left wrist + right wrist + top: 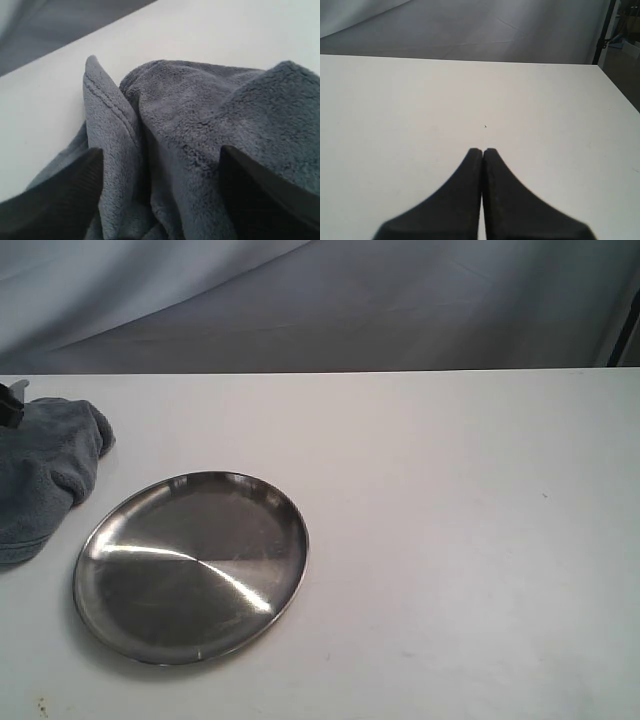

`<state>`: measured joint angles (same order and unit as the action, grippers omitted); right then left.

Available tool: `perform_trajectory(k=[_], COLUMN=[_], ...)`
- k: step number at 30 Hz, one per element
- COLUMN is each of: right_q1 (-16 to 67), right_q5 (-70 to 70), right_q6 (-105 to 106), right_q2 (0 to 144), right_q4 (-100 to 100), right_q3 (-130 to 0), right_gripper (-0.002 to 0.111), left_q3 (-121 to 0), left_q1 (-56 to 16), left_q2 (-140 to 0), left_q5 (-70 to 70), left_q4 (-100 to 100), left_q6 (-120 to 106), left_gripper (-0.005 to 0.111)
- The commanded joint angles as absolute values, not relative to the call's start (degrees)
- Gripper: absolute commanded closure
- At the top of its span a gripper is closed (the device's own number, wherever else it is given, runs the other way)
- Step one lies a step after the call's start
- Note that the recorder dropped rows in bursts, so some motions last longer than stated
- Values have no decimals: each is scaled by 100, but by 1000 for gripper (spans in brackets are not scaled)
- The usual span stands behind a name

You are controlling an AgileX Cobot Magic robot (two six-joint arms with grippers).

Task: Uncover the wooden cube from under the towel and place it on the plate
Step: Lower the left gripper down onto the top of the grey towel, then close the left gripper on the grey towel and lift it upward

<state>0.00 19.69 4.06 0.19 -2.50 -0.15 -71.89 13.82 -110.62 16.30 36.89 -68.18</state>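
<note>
Left wrist view: towel (190, 130) bunched between spread fingers (60, 200).

readable text: none in any of the three views
towel (40, 475): plain grey-blue fleece at about ten o'clock from the plate, stitched hem only, no lettering legible
plate (190, 568): bare shiny steel showing reflections only, no stamp or brand legible
table (450, 540): plain white with a few tiny specks, no writing or numbers
</note>
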Motion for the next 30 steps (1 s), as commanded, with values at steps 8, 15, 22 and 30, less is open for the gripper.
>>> perform_trajectory(k=[8,15,22,30], right_q1=[0,0,0,0], right_q5=[1920,1920,1920,1920], right_q6=[423,423,423,423], right_q2=[0,0,0,0], right_q4=[-254,-254,-254,-254], right_q3=[0,0,0,0], right_gripper=[108,108,108,108], left_q3=[-7229,-7229,-7229,-7229], left_q1=[1377,1377,1377,1325], left_q2=[-11675,-12071,-12095,-12095], left_q5=[2542,3571,4276,5462], left_q4=[3426,3426,3426,4415], left_q6=[-5984,-6022,-6352,-7809], left_gripper=[54,87,107,107])
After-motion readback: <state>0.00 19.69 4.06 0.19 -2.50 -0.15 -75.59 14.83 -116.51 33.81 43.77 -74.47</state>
